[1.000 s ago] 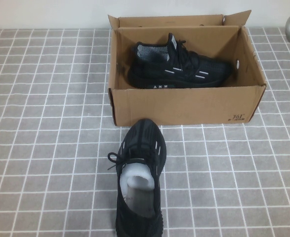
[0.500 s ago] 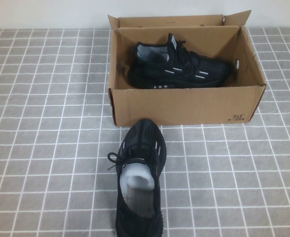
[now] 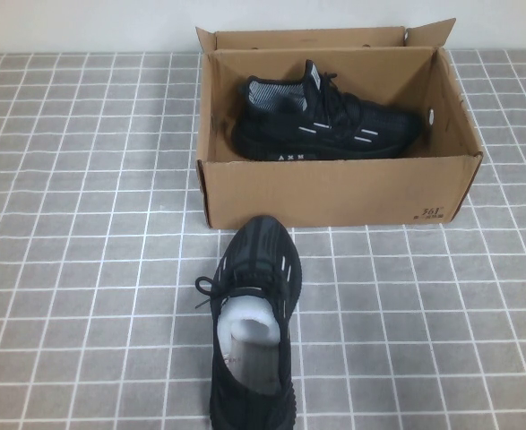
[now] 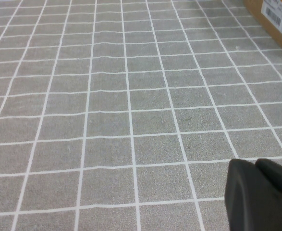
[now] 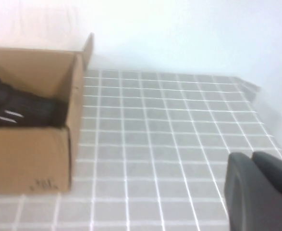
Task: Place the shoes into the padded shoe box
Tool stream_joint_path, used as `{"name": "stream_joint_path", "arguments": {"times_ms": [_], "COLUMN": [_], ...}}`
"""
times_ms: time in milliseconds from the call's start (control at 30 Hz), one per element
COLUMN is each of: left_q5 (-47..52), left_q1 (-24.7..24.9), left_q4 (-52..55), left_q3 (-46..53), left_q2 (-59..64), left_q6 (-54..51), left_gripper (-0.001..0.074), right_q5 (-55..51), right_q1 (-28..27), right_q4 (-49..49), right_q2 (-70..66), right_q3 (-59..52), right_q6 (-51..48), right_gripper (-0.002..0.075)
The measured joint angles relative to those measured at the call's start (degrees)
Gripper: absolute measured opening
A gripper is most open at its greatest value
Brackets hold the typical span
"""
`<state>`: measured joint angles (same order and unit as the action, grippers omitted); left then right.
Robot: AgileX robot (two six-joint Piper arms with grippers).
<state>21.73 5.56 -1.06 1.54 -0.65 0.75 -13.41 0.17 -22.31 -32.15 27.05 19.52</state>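
Note:
The brown cardboard shoe box (image 3: pixel 334 193) stands open at the back of the table. One black sneaker (image 3: pixel 325 125) stands inside it on its sole, toe to the right. The other black sneaker (image 3: pixel 255 322), with white paper stuffing, stands on the tiled mat in front of the box, toe toward it. Neither gripper shows in the high view. My left gripper (image 4: pixel 254 164) is shut and empty above bare tiles, with a corner of the box (image 4: pixel 275 19) far off. My right gripper (image 5: pixel 250 156) is shut and empty, to the right of the box (image 5: pixel 30 159), where the shoe inside (image 5: pixel 20 110) shows.
A grey tiled mat (image 3: pixel 83 269) covers the table. A white wall (image 3: pixel 83 22) runs behind the box. The box's back flaps stand upright.
A grey part of the right arm at the high view's top right corner one second ago has gone out of view. The shoes and box have not moved.

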Motion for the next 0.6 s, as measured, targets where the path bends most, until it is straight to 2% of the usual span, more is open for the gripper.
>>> {"name": "stream_joint_path", "arguments": {"times_ms": [233,400,600], "left_q5": [0.0,0.0,0.0], "left_q1": [0.0,0.0,0.0], "left_q4": [0.0,0.0,0.0], "left_q3": [0.0,0.0,0.0], "left_q2": [0.0,0.0,0.0], "left_q6": [0.0,0.0,0.0], "left_gripper": [-0.0004,-0.0004,-0.0004], "right_q5": [1.2,1.5,0.1], "right_q1": [-1.4,-1.4,-1.4], "right_q4": [-3.4,-3.5,-3.5], "right_q2": [16.5,23.7,29.4], "right_q3": [-15.5,-23.2,-28.4], "right_q6": [0.0,0.7,6.2], "right_gripper": [-0.0008,-0.0008,-0.0008]}}
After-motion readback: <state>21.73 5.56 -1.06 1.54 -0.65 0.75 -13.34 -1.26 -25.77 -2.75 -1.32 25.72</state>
